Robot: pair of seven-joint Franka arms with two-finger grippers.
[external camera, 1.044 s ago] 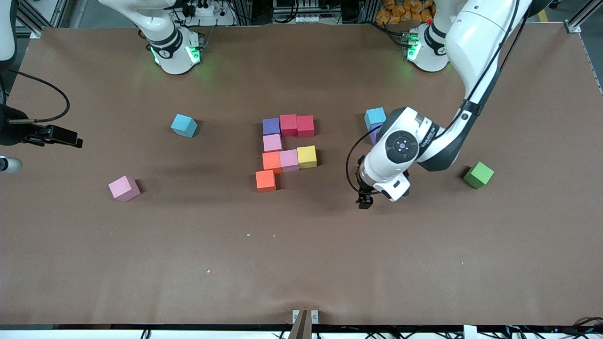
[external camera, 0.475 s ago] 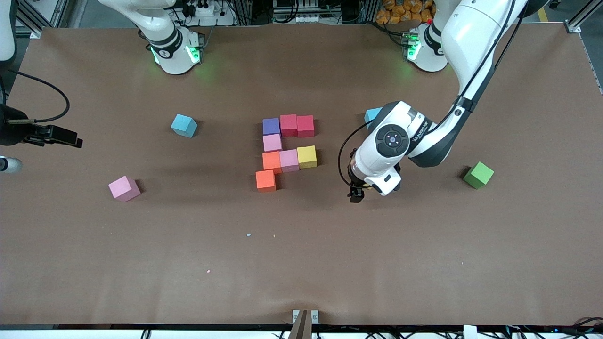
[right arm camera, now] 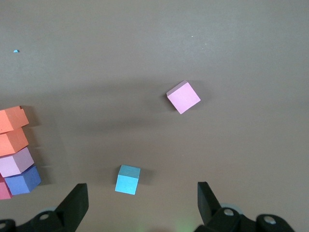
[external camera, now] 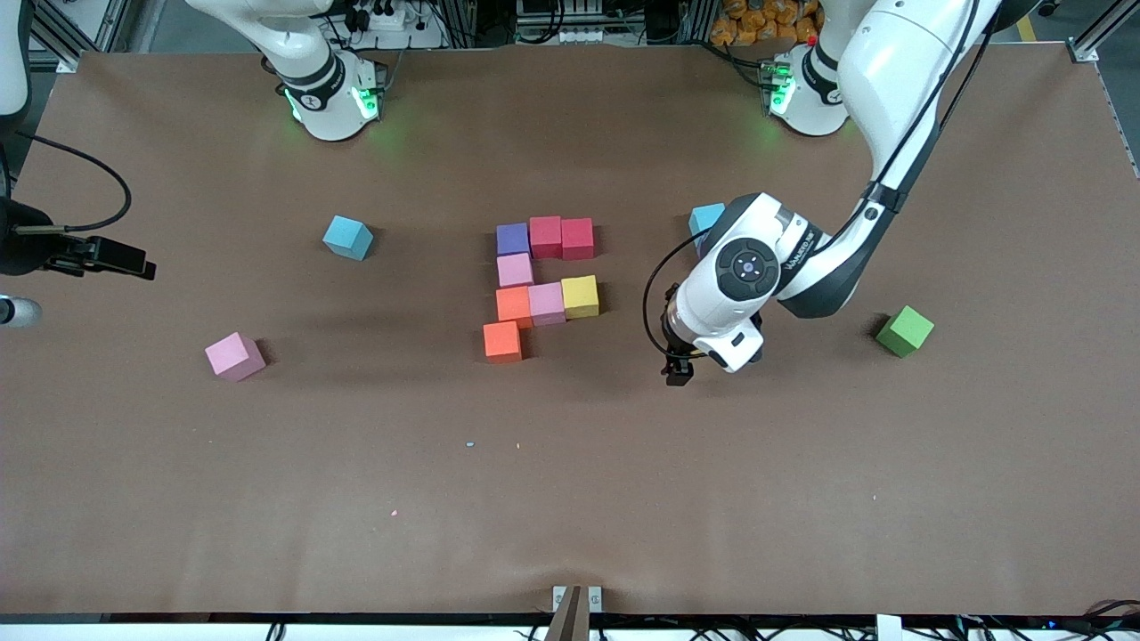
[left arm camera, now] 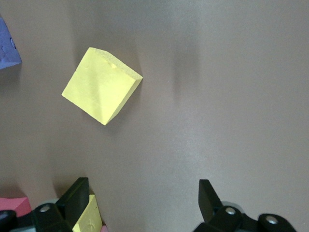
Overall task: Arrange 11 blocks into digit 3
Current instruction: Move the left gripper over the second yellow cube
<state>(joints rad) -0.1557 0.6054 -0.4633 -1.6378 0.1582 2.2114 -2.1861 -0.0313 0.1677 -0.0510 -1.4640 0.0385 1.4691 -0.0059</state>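
Eight blocks sit joined mid-table: purple (external camera: 512, 239), two red (external camera: 561, 237), pink (external camera: 515, 269), orange (external camera: 514, 304), pink (external camera: 546, 303), yellow (external camera: 580, 296), and orange (external camera: 501, 341). A loose pink block (external camera: 234, 356) lies toward the right arm's end. My left gripper (external camera: 679, 369) (left arm camera: 142, 193) hangs open and empty over bare table beside the group. Its wrist view shows a loose yellow block (left arm camera: 101, 85) and a purple corner (left arm camera: 7, 48), both hidden under the arm in the front view. My right gripper (right arm camera: 143, 210) waits open, high over the right arm's end.
One light-blue cube (external camera: 347, 237) lies toward the right arm's end. Another (external camera: 708, 216) peeks out from under the left arm. A green cube (external camera: 905, 330) sits toward the left arm's end. The brown table (external camera: 570, 499) runs wide toward the front camera.
The left hand has shifted a little toward the joined group, and now covers the loose purple block. The right arm has not moved.
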